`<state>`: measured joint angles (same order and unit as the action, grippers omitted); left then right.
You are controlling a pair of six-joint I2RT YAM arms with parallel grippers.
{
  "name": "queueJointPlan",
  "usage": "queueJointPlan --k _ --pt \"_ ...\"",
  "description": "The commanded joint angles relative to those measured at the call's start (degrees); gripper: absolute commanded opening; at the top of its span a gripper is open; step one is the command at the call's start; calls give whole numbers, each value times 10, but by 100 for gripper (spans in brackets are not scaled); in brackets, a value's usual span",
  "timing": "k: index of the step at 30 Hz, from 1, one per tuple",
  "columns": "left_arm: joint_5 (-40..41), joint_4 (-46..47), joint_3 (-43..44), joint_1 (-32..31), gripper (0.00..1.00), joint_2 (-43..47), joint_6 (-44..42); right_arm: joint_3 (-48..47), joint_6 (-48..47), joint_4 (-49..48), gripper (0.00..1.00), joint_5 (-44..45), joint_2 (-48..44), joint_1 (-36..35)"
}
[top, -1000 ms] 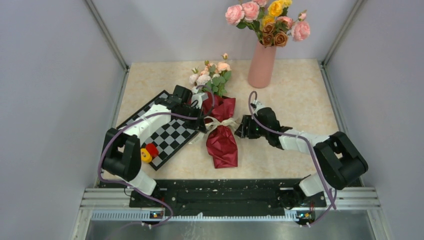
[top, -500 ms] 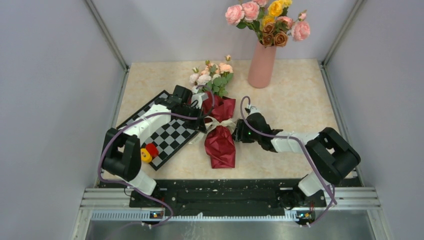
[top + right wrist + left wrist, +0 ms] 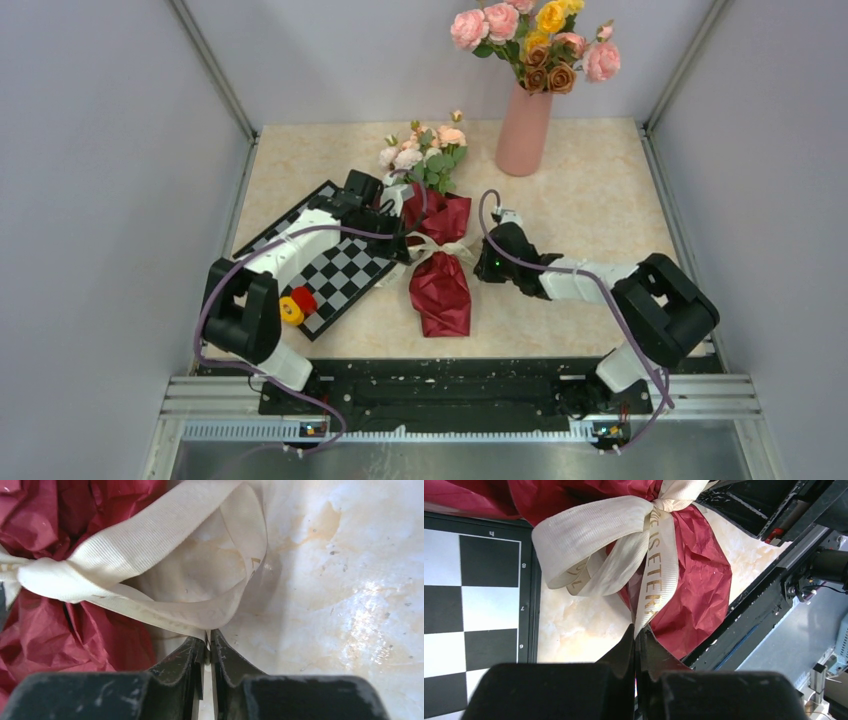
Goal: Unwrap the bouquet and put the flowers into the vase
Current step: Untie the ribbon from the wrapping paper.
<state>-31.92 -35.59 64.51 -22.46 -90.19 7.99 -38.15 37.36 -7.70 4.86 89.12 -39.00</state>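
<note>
Beige marble-look worktop point(image 3: 600, 200), with a black-and-white chessboard point(image 3: 340, 275) sitting skewed over by the left edge. The bouquet point(image 3: 440, 285) lies pretty much in the middle of the worktop, just off the board's right corner. It's wrapped in crinkly dark red paper, the closed end pointing at the near edge and the flowers point(image 3: 425, 150) poking out toward the far edge. The salmon-pink vase point(image 3: 524, 135) stands upright at the far edge, a bit right of centre and apart from the bouquet, with bigger roses point(image 3: 530, 40) in it.

The left gripper point(image 3: 636, 635) comes in from the board side, closed tight on one printed tail of the cream ribbon point(image 3: 589, 535). The right gripper point(image 3: 208, 642) is on the other side, fingers pinched on the ribbon's loop there, right above the marble. The bow is knotted around the paper's waist.

Smallest bits: red and yellow pieces point(image 3: 297, 305) on the board's near corner.
</note>
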Motion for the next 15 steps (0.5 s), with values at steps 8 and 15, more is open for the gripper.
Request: queueJointPlan --k 8,15 --pt "-15 15 9 7 0 31 2 -159 -125 294 9 58 -92 -7" --pt "-16 16 6 7 0 33 2 -243 -140 398 38 89 -113 -7"
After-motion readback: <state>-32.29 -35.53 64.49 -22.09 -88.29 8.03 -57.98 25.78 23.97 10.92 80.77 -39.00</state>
